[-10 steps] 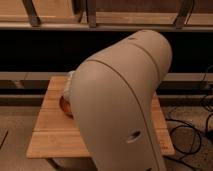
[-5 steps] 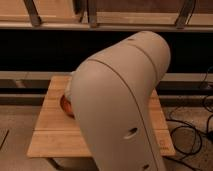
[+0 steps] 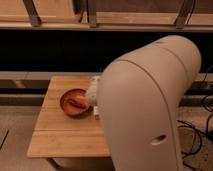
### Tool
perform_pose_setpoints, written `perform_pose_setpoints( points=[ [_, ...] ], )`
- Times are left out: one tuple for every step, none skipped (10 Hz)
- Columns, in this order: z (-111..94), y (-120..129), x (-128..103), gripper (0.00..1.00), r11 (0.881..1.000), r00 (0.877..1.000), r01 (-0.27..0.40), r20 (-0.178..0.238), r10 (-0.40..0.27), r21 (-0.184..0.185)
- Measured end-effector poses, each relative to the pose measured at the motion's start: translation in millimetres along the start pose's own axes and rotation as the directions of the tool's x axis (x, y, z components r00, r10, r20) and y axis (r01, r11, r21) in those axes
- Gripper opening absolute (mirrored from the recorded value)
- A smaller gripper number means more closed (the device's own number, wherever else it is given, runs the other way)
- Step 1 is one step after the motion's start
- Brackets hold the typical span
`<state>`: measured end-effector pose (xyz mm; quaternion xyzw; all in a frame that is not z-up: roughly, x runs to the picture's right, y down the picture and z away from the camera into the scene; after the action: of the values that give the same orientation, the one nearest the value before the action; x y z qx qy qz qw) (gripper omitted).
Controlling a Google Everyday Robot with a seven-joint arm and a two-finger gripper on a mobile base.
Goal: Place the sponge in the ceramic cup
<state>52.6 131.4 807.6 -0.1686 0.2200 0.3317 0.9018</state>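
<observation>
My arm's large pale shell [image 3: 150, 105] fills the right half of the camera view and covers much of the wooden table [image 3: 60, 135]. A pale shape [image 3: 93, 91] sticks out from behind the shell at the right rim of the reddish-brown bowl [image 3: 75, 101]. It looks like my gripper's end, though it could be the ceramic cup. A small white bit [image 3: 96, 113] shows just below it. The sponge is hidden.
The bowl holds something orange-brown. A dark shelf front and a metal rail run behind the table. Black cables [image 3: 200, 135] lie on the floor at the right. The table's left and front boards show bare wood.
The arm's shell has shifted right, uncovering more of the table, the whole bowl and the pale shape beside it.
</observation>
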Motion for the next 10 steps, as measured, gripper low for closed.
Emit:
perform_pose_setpoints(
  points=[
    [2, -8, 17, 0.80, 1.000, 1.000, -0.029, -0.001, 0.029, -0.002],
    [3, -12, 26, 0.80, 0.999, 0.999, -0.036, -0.001, 0.036, -0.003],
    [5, -16, 36, 0.80, 1.000, 1.000, -0.022, -0.001, 0.022, -0.004],
    [7, -19, 43, 0.80, 1.000, 1.000, 0.016, -0.003, -0.016, -0.006],
    [12, -21, 47, 0.80, 0.997, 0.997, 0.080, -0.005, -0.080, -0.008],
    [15, -24, 43, 0.80, 0.987, 0.987, 0.161, 0.000, -0.161, -0.008],
    [16, -26, 38, 0.80, 0.976, 0.976, 0.216, 0.011, -0.216, -0.005],
    [18, -31, 34, 0.80, 0.960, 0.960, 0.279, 0.031, -0.278, -0.003],
    [20, -36, 31, 0.80, 0.945, 0.943, 0.327, 0.062, -0.326, -0.002],
    [21, -42, 28, 0.80, 0.932, 0.928, 0.362, 0.103, -0.359, -0.005]
  ],
)
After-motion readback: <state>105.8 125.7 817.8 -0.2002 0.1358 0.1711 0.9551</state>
